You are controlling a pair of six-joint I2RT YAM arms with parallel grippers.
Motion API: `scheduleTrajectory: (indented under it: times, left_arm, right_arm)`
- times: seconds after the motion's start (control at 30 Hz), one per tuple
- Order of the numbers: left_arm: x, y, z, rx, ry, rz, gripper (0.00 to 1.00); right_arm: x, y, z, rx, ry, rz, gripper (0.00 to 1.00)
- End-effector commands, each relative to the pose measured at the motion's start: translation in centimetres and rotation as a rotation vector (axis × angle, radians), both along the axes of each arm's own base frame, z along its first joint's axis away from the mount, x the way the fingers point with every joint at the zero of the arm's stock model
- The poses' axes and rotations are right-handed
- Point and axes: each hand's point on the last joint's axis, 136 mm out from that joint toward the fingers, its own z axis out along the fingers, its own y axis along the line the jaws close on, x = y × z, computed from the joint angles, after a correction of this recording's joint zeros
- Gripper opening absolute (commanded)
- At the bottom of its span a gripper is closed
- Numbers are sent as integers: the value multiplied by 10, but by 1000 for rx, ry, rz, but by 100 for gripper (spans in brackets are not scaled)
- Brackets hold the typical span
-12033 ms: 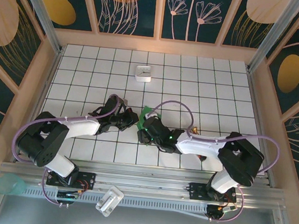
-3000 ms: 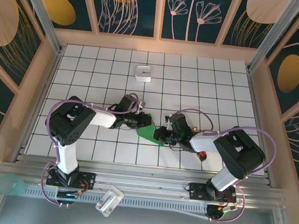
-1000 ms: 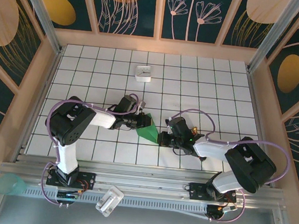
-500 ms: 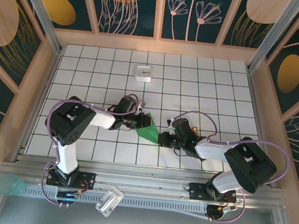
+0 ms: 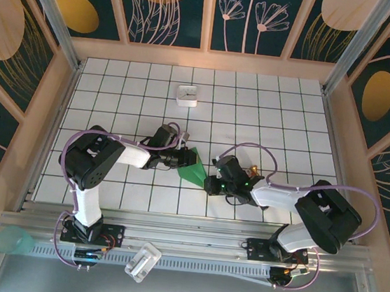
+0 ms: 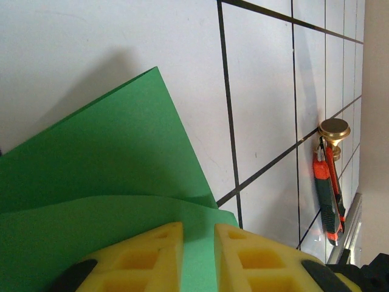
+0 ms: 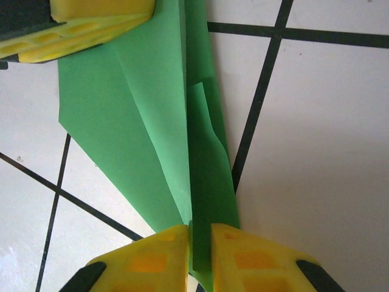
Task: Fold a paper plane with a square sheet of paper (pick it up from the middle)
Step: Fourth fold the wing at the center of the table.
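Overhead view: a bright green folded paper sheet [image 5: 193, 171], creased into a narrow pointed wedge, lies between the two arms over the near middle of the white tiled table [image 5: 288, 128]. The left gripper [image 5: 183, 161] meets its wider, farther end and the right gripper [image 5: 208, 183] its near tip. Left wrist view: the yellow fingers [image 6: 146, 255] straddle a layered edge of the paper, which fills the slit between them (the free flap throws a shadow on the tile). A red-and-black plier-like tool, beside a brass knob, lies well apart. Right wrist view: the paper's tip sits in a thin gap between the right jaws; whether they pinch or merely flank it cannot be told. A small white square box [image 5: 187, 96] stands farther back.
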Motion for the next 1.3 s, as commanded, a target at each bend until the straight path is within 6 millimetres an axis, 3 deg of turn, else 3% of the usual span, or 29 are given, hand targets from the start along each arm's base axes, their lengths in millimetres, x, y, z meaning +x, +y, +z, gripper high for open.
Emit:
scheduleTrajectory:
  times: [0.0,0.27,0.47,0.83,1.07,1.27]
  left_arm:
    - [-13,31,-44,146,99,45,22]
    - [-12,31,-44,148,100,43,22]
    - [-13,31,-44,152,98,39,22]
    - [-12,31,-44,151,98,36,22]
    - [-13,31,-44,153,98,34,22]
    - [-13,31,-45,153,100,34,21]
  right_arm:
    - [0,-8,-7,-81,-8,5,15]
    - [0,-8,-10,-81,-4,9,7]
    - [-4,-1,-7,20,57,17,4]
    - [-5,-1,2,177,155,-7,6]
    - [1,-9,6,32,41,24,16]
    - [1,-10,2,-80,-10,48,18]
